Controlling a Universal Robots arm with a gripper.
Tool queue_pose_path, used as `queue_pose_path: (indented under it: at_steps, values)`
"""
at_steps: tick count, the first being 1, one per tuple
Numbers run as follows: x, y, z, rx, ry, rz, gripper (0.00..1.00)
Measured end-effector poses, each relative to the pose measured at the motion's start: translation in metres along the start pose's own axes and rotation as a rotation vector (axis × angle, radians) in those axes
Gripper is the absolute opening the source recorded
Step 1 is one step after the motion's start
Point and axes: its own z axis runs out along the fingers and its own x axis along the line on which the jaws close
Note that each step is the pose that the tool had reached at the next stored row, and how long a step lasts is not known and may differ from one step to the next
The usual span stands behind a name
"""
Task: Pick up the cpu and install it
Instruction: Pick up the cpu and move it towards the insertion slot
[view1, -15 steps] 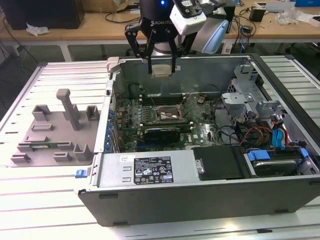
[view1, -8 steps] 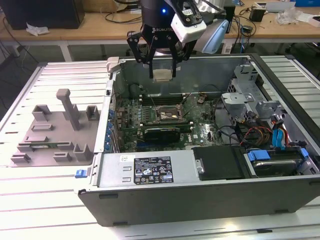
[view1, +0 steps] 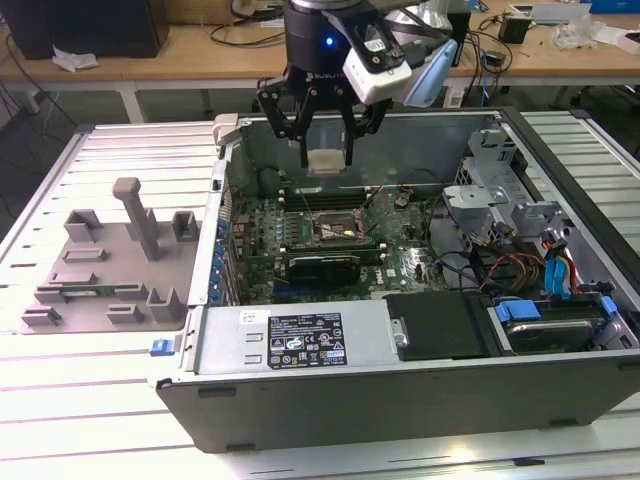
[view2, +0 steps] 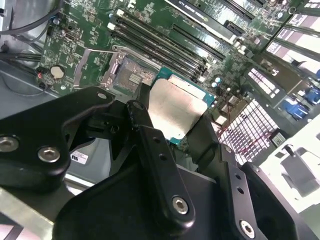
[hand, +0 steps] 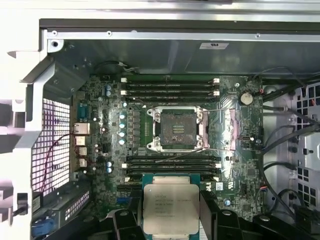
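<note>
My gripper (view1: 326, 150) hangs above the open computer case (view1: 400, 390), shut on the cpu (view1: 326, 162), a small flat square with a silvery top. In both wrist views the cpu (hand: 170, 207) (view2: 175, 107) sits between the black fingers (view2: 150, 145), held by two opposite edges with its metal lid towards the cameras. The open, metal-framed socket (hand: 176, 129) (view1: 337, 228) lies on the green motherboard (hand: 240, 150) inside the case, below the chip and a little nearer the front of the case in the exterior view. The socket's load plate (hand: 230, 130) is folded aside.
Grey plastic fixture blocks (view1: 110, 260) stand on the table at the exterior view's left. Memory slots (hand: 170, 87) flank the socket on two sides. A black power supply (view1: 440, 325), coloured cables (view1: 520, 270) and a metal drive bay (view1: 480, 190) crowd the case's right side.
</note>
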Motion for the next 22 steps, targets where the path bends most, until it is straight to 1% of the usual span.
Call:
queue_pose_path:
  at_steps: [6, 8, 16, 22]
  values:
    - [-0.0021, -0.0002, 0.0131, 0.0, 0.0, 0.0, 0.55]
    - [-0.0027, -0.0002, 0.016, 0.0, -0.0001, 0.0, 0.55]
    - [-0.0055, -0.0001, 0.0339, -0.0002, -0.0001, 0.0, 0.55]
    - [-0.0074, 0.0075, 0.0452, -0.0001, -0.0001, -0.001, 0.55]
